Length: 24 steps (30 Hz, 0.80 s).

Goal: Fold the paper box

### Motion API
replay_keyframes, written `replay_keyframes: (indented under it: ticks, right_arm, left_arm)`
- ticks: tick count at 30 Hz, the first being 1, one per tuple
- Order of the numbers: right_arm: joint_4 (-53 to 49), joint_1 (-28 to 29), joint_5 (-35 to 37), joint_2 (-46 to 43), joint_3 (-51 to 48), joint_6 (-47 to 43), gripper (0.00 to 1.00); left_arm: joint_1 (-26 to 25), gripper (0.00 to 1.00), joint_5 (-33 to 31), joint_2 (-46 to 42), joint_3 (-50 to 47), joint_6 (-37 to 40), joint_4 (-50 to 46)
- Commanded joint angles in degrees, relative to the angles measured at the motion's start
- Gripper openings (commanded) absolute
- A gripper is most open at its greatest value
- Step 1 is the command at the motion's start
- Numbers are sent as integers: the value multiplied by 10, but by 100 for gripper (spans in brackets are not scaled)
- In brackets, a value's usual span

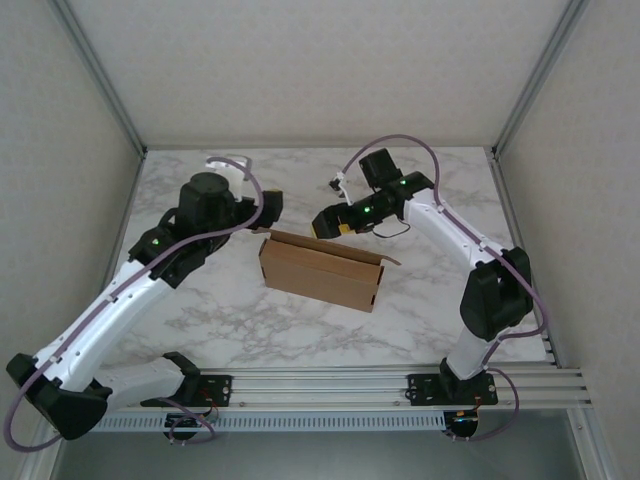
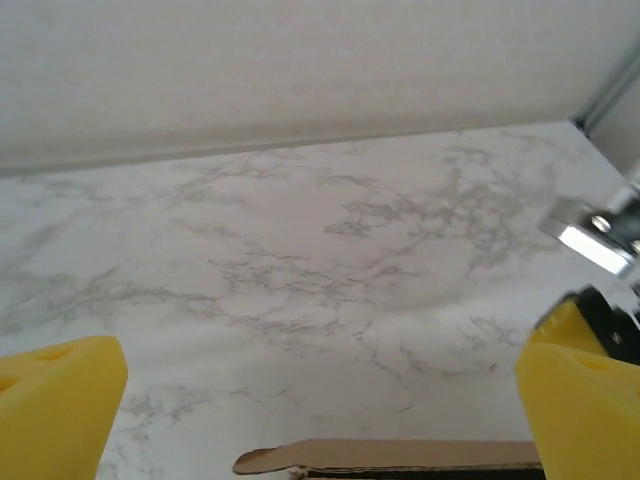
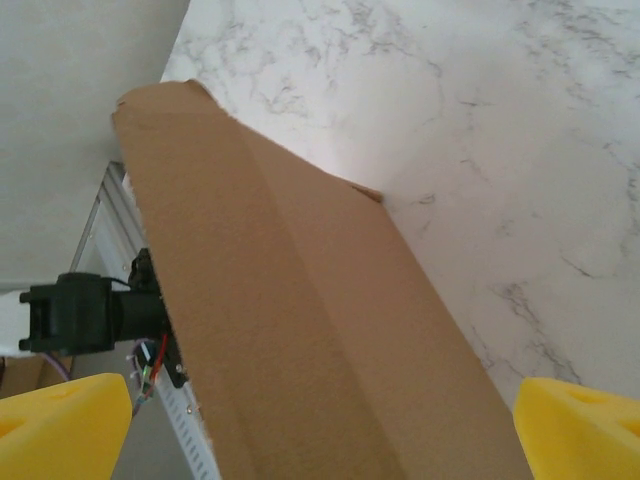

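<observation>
Paper box (image 1: 322, 272) on marble table (image 1: 420, 310), left gripper (image 1: 270, 207) at its far-left corner, right gripper (image 1: 322, 222) at far edge, both wide open, empty.

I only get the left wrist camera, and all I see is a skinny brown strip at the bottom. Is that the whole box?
Observer: No, that's just its top edge. From above, the paper box is standing on the table with its near wall up and its top open.
Operator: Where's the other arm?
Observer: The right gripper is just beyond the box's far edge. In its own camera, its yellow fingers are spread wide, with cardboard between them that isn't pinched.
</observation>
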Motion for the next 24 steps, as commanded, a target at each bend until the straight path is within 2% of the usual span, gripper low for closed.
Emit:
replay_keyframes:
  ticks: [1,7,10,24]
  right_arm:
    - [-23,24,17,-23,-13,-38,99]
    - [-31,50,106,-36,-21,-76,99]
    - [-25,57,134,-52,-30,-102,99]
    - [-43,96,157,-51,-38,-183,99]
  left_arm:
    - [31,100,22,-11,-27,-85,19]
    - [48,100,-23,-18,-56,-167,-5]
    - [52,100,-30,-31,-77,-180,-4]
    - [60,100,-33,-55,-121,-202,0]
